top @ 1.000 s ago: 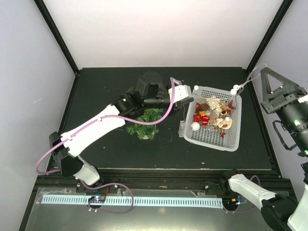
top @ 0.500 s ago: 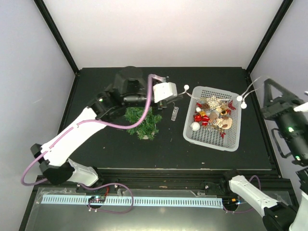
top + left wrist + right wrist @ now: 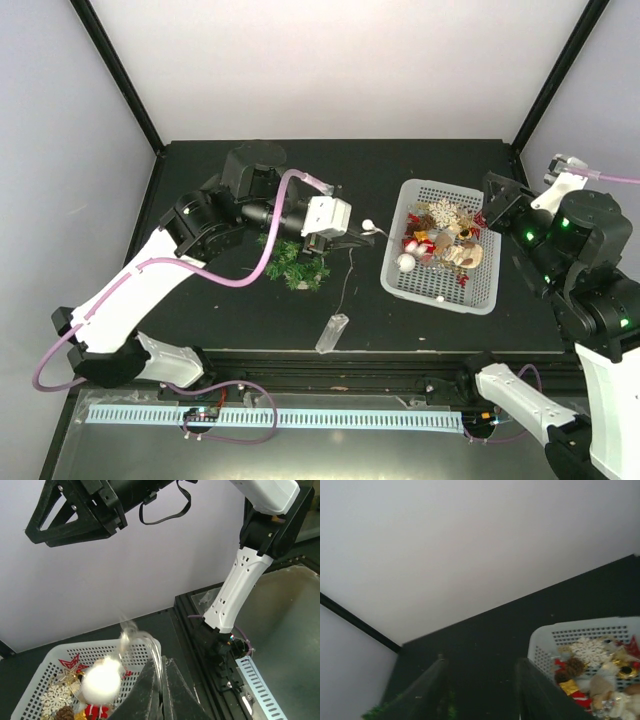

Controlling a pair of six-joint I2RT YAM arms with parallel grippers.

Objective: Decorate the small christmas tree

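Observation:
The small christmas tree [image 3: 297, 262] stands on the black table, partly under my left arm. My left gripper [image 3: 352, 231] is just right of the tree, shut on a clear light string with a white ball [image 3: 368, 224]. The string hangs down to its clear battery box [image 3: 333, 333] lying near the front edge. In the left wrist view the gripper [image 3: 162, 682] pinches the wire, with the white ball [image 3: 102, 680] beside it. My right gripper [image 3: 497, 207] is open and empty above the basket's far right corner. It also shows open in the right wrist view [image 3: 480, 690], where a bit of the tree [image 3: 379, 711] appears.
A white mesh basket [image 3: 480, 296] of ornaments sits right of the tree, holding stars, snowflakes, pine cones and red and gold pieces. It also shows in the left wrist view [image 3: 35, 672] and the right wrist view [image 3: 555, 632]. Black frame posts stand at the back corners.
My left gripper has pulled the light string left towards the tree. My right gripper has let go of the string's end and come down near the basket. The battery box has dropped to the front.

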